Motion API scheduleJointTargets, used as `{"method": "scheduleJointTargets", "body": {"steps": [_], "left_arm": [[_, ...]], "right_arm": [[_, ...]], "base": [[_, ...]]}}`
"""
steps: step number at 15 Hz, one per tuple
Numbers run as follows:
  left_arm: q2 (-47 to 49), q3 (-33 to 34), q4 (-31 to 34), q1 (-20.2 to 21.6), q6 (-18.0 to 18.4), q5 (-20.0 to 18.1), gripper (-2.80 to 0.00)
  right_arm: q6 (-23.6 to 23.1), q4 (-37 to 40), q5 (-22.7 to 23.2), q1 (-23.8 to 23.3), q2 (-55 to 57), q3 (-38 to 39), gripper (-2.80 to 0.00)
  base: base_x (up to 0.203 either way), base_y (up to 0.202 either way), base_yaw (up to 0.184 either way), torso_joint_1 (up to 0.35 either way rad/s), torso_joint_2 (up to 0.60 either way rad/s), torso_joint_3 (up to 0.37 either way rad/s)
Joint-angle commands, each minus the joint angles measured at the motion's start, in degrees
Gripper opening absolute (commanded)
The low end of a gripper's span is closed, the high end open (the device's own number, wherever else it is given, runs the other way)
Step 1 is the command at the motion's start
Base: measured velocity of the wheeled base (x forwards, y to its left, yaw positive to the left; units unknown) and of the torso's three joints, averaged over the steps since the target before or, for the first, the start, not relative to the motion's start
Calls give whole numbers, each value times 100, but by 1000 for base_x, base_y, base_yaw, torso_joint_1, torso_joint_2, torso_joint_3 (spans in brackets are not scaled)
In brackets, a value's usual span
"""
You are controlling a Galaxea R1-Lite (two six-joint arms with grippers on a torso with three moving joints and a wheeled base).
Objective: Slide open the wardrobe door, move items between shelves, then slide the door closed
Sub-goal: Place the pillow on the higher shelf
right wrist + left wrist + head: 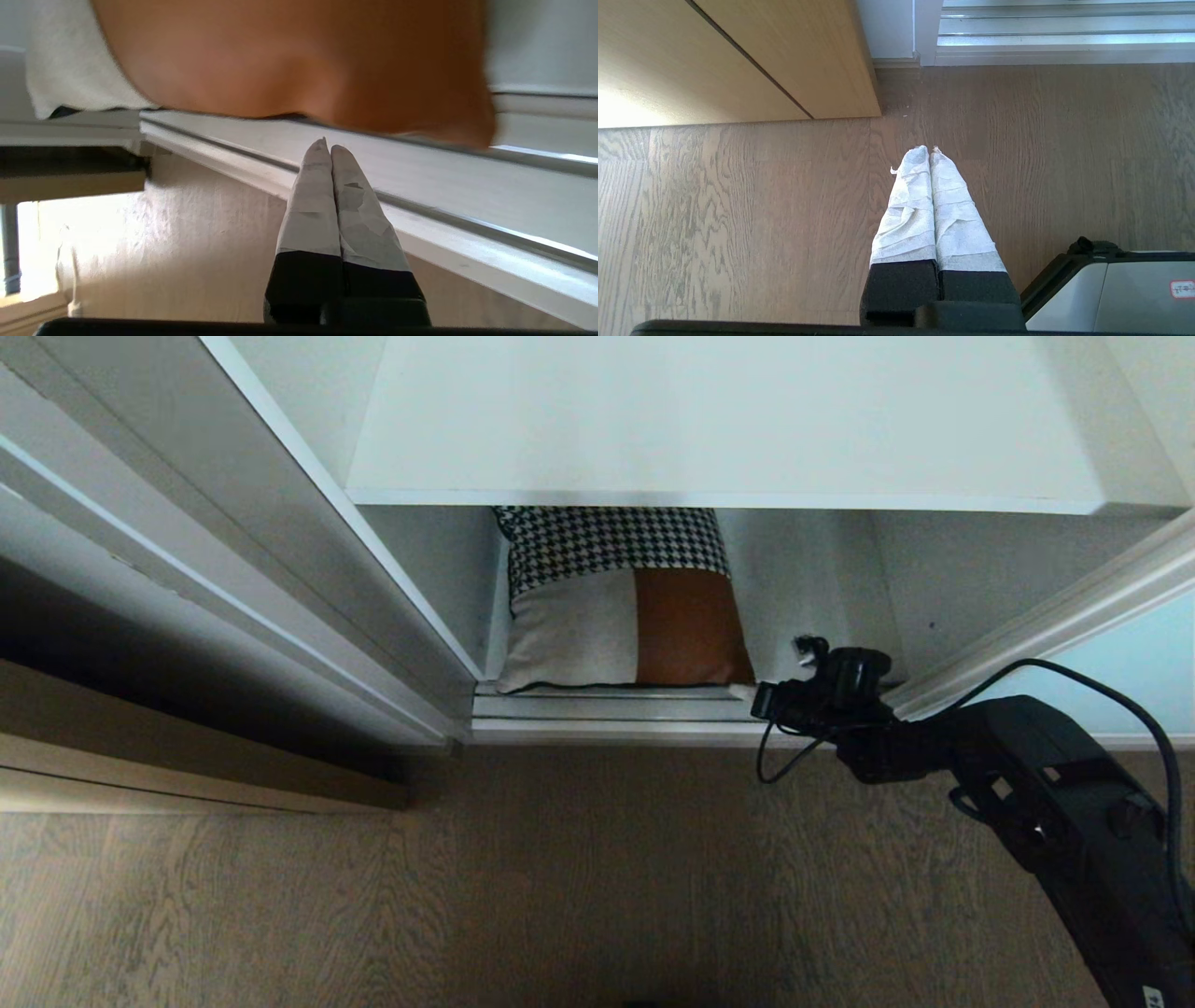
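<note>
Seen from the head camera, the wardrobe stands open, with a white shelf (728, 420) spanning the interior at the top of the picture and the patchwork cushion (621, 602) standing below it on the wardrobe bottom, leaned back, its lower edge just behind the silver floor track (607, 709). The houndstooth strip, cream panel and rust-brown panel are all shown here, whereas only the rust-brown and cream lower part is shown in the right wrist view. The frosted pale-blue sliding wardrobe door (1144, 663) is seen at the right edge, slid aside. The right gripper (327, 148) is shown low before the track, right of the cushion's near corner; its taped fingers are pressed together with nothing between them, the tips close to the track and just short of the cushion, contact not discernible. In the head view the white tips of these fingers show just left of the black wrist. The left gripper (929, 150), absent from the head view, is shown only by its own camera, hanging over the wood floor (738, 210) with its fingers likewise pressed together and empty, near a tan wood panel (775, 51).
</note>
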Motion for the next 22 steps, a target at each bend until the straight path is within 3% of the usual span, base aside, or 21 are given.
{"method": "scheduleJointTargets", "body": {"steps": [1, 8, 11, 13, 16, 22], "left_arm": [[0, 9, 0, 1, 1, 1, -280], [0, 9, 0, 1, 1, 1, -280], [0, 9, 0, 1, 1, 1, -280], [0, 9, 0, 1, 1, 1, -280], [0, 9, 0, 1, 1, 1, -280], [0, 9, 0, 1, 0, 1, -280]], "right_arm": [[4, -17, 31, 146, 66, -10, -280], [39, -69, -21, 58, 6, 29, -280], [37, -79, -34, 21, -475, 529, -280], [-1, 383, -5, -45, -1103, 1033, -280], [-515, 1518, 31, -301, -1779, 1349, -280], [-1179, 1865, -9, -351, -2793, 2737, -280]], "base": [[0, 0, 0, 0, 0, 0], [0, 0, 0, 0, 0, 0], [0, 0, 0, 0, 0, 0], [0, 0, 0, 0, 0, 0], [0, 0, 0, 0, 0, 0], [0, 0, 0, 0, 0, 0]]}}
